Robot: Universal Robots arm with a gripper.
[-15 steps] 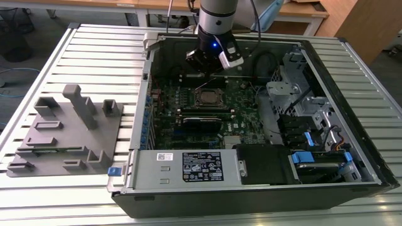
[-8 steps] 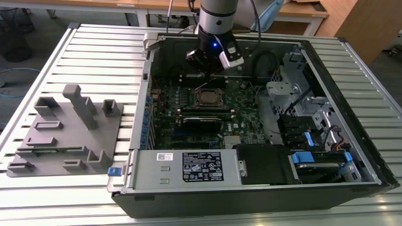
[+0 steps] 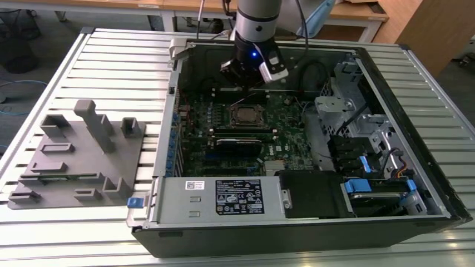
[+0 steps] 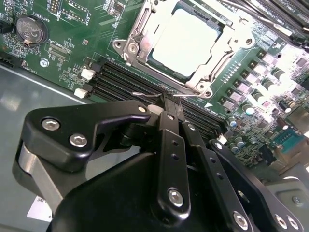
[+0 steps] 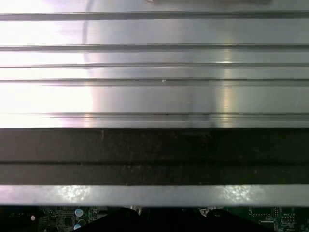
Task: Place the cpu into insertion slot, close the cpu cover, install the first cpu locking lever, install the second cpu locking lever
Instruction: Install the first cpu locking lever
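The tool [image 4: 170,100] is found shut, tips at a thin wire locking lever [image 4: 145,94], beside the insertion slot [image 4: 126,48] mid circuit board [image 4: 72,53], where the cpu [image 4: 186,43] is seated under the cpu cover [image 4: 226,48]; the lever is judged springy, slippery, best taken near its end.

Flat square pale silvery-topped cpu [image 4: 190,41]: lay level inside the cover's cutout.
Thin silver metal-frame cpu cover [image 4: 139,30]: lay down flat around the chip.
Black end effector [image 4: 170,100]: fingers pressed together, tips just above long black memory slots [image 4: 125,79].
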